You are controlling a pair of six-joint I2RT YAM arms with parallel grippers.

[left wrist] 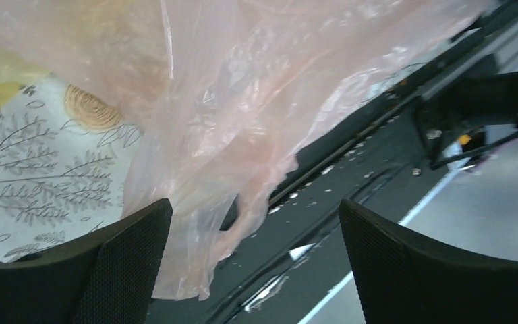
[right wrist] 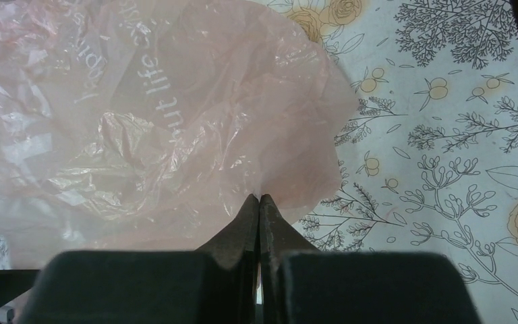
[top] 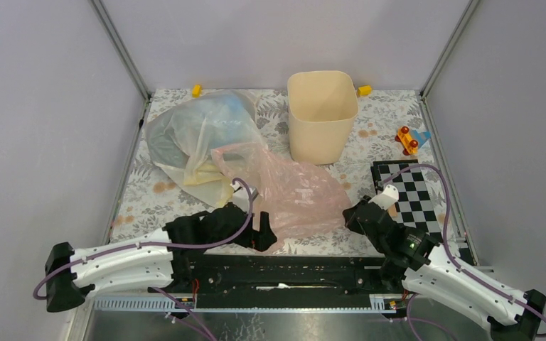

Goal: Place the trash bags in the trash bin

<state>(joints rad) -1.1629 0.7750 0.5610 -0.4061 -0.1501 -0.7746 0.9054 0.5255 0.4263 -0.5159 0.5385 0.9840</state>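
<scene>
Overhead view: one trash bin (top: 322,117) is standing upright at upper centre. Three trash bags (top: 256,167) are lying outside it on the table (top: 391,117): one pink bag (top: 302,192) at centre, one yellow bag (top: 206,174) and one bluish-clear bag (top: 192,128) at centre left. The left gripper (left wrist: 254,210) is standing released, jaws wide, with pink film hanging between them. The right gripper (right wrist: 260,202) is clenched, its tips meeting at the pink bag's edge; whether film is pinched cannot be told. Two yellow blocks (top: 196,90) (top: 364,90) are sitting along the table's top edge.
</scene>
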